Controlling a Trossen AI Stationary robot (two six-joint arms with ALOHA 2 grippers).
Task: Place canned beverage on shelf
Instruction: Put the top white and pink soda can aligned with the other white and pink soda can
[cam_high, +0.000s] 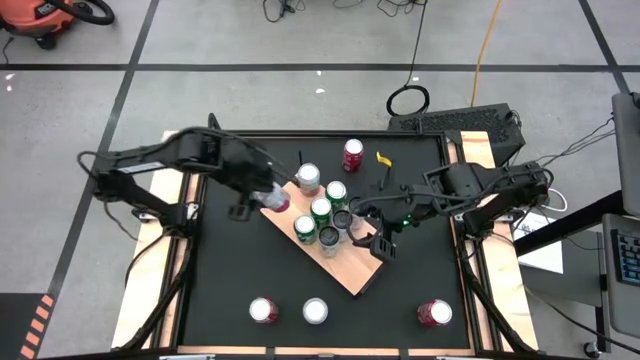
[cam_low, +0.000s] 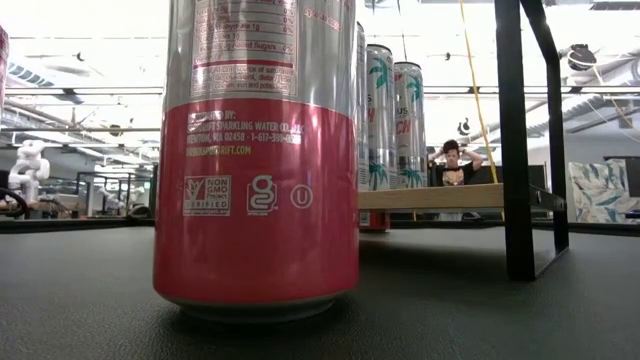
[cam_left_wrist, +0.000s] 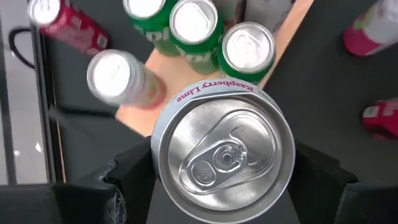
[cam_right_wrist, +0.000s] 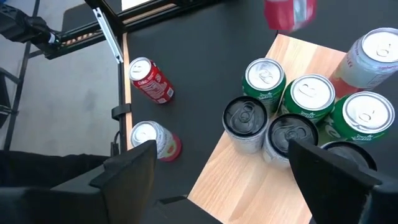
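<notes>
Over shelf (cam_high: 345, 268) corner, left end effector (cam_left_wrist: 221, 186) pinching Raspberry Lime can (cam_left_wrist: 222, 160), label only wrist-visible, right end effector (cam_right_wrist: 221, 180) spread.

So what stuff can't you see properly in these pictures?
- Low view: the big red can up close hides much of the shelf; its top is cut off.
- Left wrist view: the held Raspberry Lime can covers the left gripper fingertips.
- High view: can labels too small.
</notes>
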